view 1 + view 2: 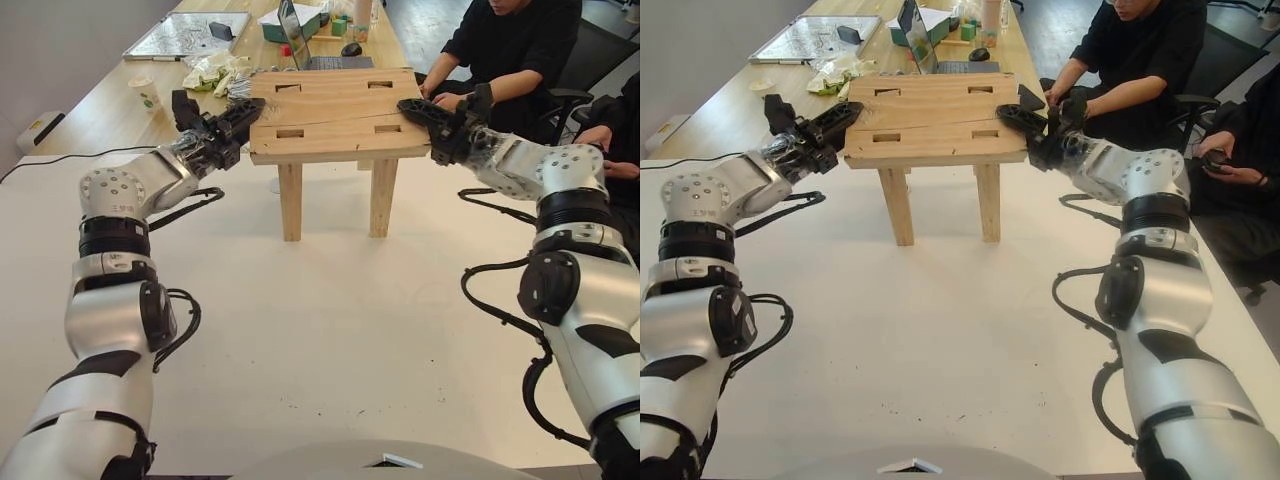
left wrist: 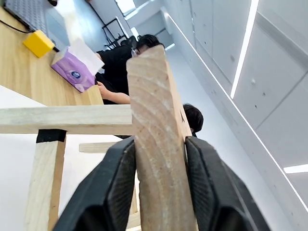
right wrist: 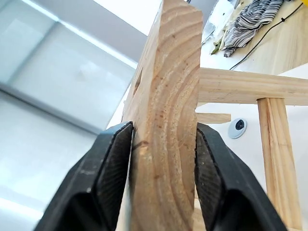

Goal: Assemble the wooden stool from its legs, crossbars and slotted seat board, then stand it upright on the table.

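The white tabletop (image 1: pixel 330 340) spreads out nearest the robot, and both arms reach forward over it. Midway across it the stool (image 1: pixel 335 150) is tipped toward the robot, its two front legs (image 1: pixel 290 200) planted on the surface. The seat board (image 1: pixel 330 110) sits on top of them, tilted toward the robot, with four rectangular slots (image 1: pixel 290 132) cut through it.

The left hand (image 1: pixel 238 122) is closed on the board's left edge and the right hand (image 1: pixel 420 112) on its right edge, so the stool sits squarely between the two, held from both sides at seat height. In the left wrist view the dark fingers (image 2: pixel 113 187) press flat against both faces of the board's end, with a crossbar (image 2: pixel 62 119) running off to a leg beneath. The right wrist view shows the same clamp, pads (image 3: pixel 108 178) tight against the wood on either side.

Beyond the stool, a wooden desk (image 1: pixel 110 110) carries a laptop (image 1: pixel 300 35).
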